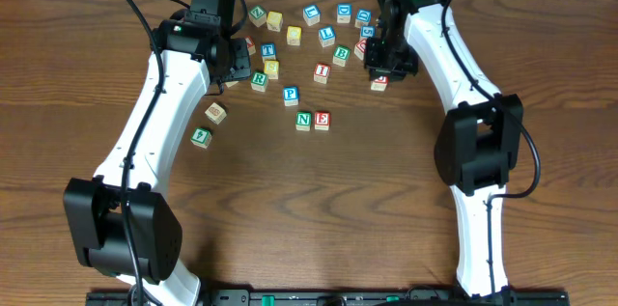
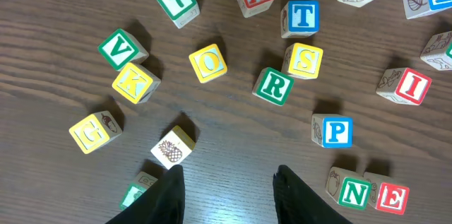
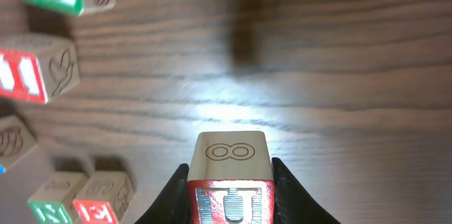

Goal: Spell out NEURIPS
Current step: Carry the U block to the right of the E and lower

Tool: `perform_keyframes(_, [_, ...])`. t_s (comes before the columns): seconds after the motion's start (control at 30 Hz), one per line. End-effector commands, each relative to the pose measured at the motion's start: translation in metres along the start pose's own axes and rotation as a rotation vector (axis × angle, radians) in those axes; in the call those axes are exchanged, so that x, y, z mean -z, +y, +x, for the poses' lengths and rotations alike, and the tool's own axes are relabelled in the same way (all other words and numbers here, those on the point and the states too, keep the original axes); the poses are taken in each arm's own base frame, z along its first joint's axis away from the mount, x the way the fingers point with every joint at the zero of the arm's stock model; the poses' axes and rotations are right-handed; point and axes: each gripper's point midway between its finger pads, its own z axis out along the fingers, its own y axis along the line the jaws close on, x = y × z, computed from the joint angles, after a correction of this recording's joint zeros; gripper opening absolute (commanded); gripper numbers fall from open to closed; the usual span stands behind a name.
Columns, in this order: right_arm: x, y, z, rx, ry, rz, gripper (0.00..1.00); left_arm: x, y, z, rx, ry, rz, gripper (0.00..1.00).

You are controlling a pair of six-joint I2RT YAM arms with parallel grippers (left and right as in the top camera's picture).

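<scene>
My right pincer was clamped on the red U cube at the bottom centre of the wrist frame, fingers on two opposite flat sides. I judged the cube light, rigid wood, smooth enough to twist, so a square mid-face hold suited it. The green N cube and red E cube sat side by side with a small gap at the centre of the overhead frame. My left pincer stood apart and empty.

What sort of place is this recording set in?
Probably a robot lab bench: a wood-grain table, two white arms mounted at its near edge, and scattered wooden alphabet cubes, a red U cube in the right gripper. No room beyond shows.
</scene>
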Motion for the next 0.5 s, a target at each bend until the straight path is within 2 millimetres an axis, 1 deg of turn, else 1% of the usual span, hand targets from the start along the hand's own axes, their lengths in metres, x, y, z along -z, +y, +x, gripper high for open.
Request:
perform_keyframes(0.0, [0.006,0.021,0.011,0.076,-0.001,-0.017,0.21,0.006,0.003,-0.006,-0.011,-0.024,-0.008,0.41])
perform_keyframes(0.2, [-0.009,0.032,0.027,0.131,0.017,0.047,0.22,0.006,0.003,-0.006,-0.011,-0.027,-0.007,0.41])
perform_keyframes(0.4, [-0.025,0.046,0.045,0.165,0.048,0.061,0.22,0.006,0.003,-0.006,-0.011,-0.027,-0.007,0.40])
perform_keyframes(0.47, [-0.028,0.049,0.049,0.175,0.055,0.064,0.21,0.006,0.003,-0.006,-0.011,-0.027,-0.007,0.41])
